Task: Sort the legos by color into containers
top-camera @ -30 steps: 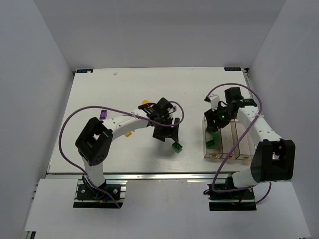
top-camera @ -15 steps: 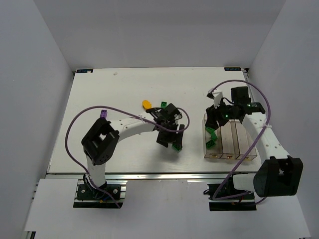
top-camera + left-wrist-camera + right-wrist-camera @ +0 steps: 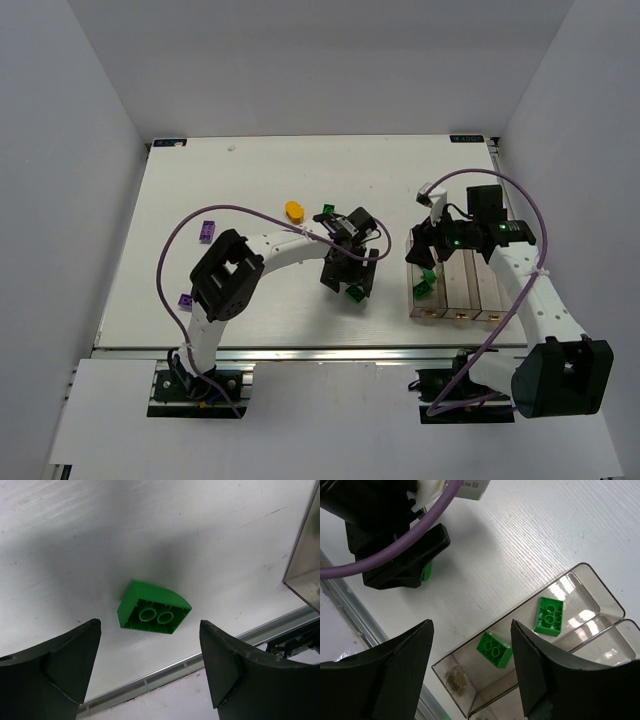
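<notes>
**Green brick lies between the spread pincer fingers**

The left pincer [image 3: 350, 280] has its two black fingers [image 3: 60, 665] spread wide apart. A green plastic brick with a slanted top [image 3: 154, 611] lies on the white tabletop [image 3: 75, 540] right between them. Neither finger touches it. The right pincer [image 3: 470, 625] is spread apart too and holds nothing. It hangs over the clear plastic bins [image 3: 462, 290]. One green studded brick [image 3: 549, 616] and a second green brick [image 3: 494, 649] lie in the leftmost bin.
</notes>
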Available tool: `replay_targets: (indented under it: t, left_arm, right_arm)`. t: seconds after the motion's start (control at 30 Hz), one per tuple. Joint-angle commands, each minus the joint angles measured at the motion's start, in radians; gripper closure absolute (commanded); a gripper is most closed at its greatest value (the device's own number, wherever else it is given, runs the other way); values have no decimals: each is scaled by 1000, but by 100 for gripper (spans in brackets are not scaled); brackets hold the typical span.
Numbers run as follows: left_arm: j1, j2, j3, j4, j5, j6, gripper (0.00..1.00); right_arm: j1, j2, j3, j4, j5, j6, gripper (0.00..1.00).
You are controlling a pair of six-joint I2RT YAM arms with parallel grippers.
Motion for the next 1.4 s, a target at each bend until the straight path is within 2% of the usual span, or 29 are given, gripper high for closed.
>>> replay_targets:
  t: [0.0, 0.3, 0.6, 0.73, 0.87, 1.03, 1.17, 1.37]
  left_arm:
    - [-15, -4, 55, -60, -42, 1, 10]
    - [-44, 76, 143, -96, -47, 20, 8]
    - [-62, 119, 179, -151, -136, 35, 8]
    - [-82, 122, 187, -163, -148, 34, 15]
    - [-93, 133, 196, -188, -228, 24, 20]
    - [-113, 157, 216, -202, -283, 15, 23]
    - [-122, 165, 216, -195, -300, 17, 32]
    - [-122, 128, 210, -174, -311, 23, 55]
  right_arm:
    - [-4, -25, -13, 46, -42, 18, 31]
    - [-9, -25, -7, 60, -36, 37, 31]
    - [-17, -65, -21, 98, -28, 72, 31]
    - [-21, -78, -19, 116, -21, 88, 31]
    - [-24, -84, -13, 124, -19, 95, 31]
    - [-27, -95, -9, 127, -21, 104, 31]
    - [-32, -104, -7, 129, -21, 107, 31]
    - [-35, -124, -3, 130, -10, 115, 32]
